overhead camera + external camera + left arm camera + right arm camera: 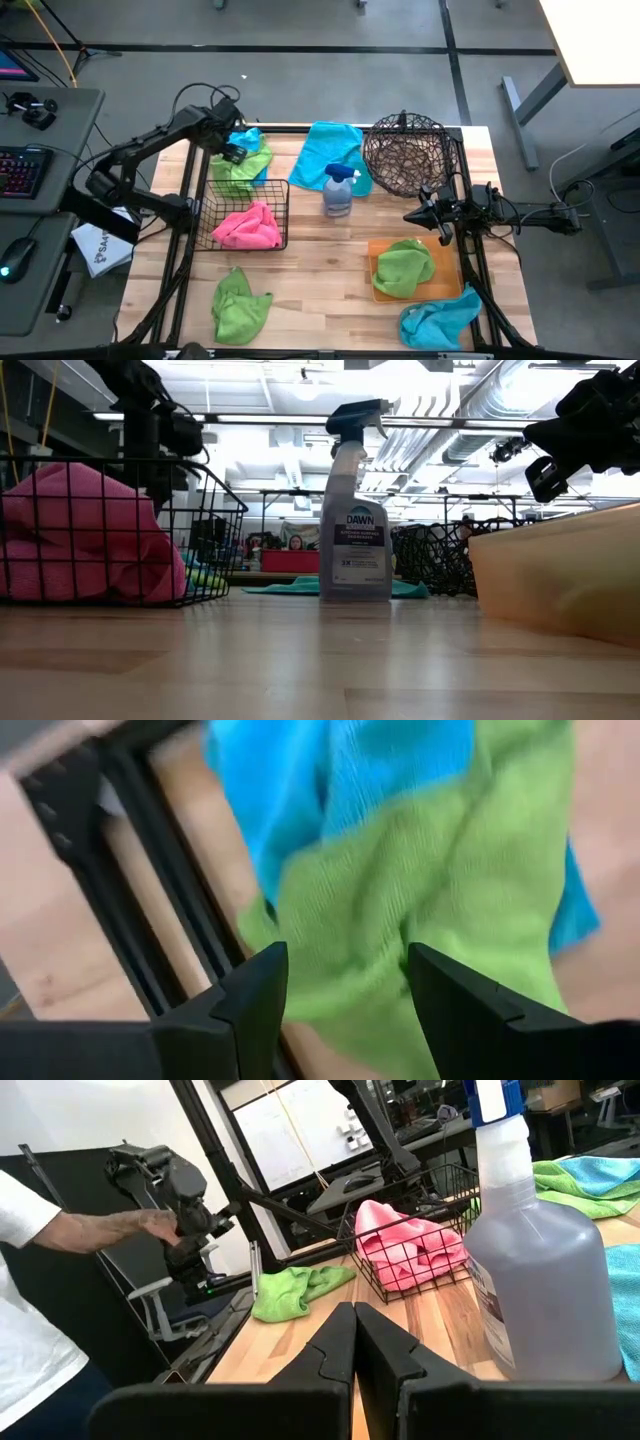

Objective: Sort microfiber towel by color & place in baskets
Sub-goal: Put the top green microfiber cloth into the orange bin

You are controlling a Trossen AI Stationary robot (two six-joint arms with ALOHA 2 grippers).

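Op: Towels status? I see a green towel (241,166) lying on a blue one (247,138) at the far-left corner, beside the wire-grid basket (249,214).
Log: Left gripper (345,982) hovers there, fingers apart. Right gripper (354,1342) pressed together near spray bottle (338,190), which stands mid-table.

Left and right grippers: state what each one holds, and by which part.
Nothing is held. The left gripper is open above the green towel at the table's far left; the right gripper is shut and empty.

Dawn spray bottle (338,190) upright mid-table, keyboard (20,172) on side desk
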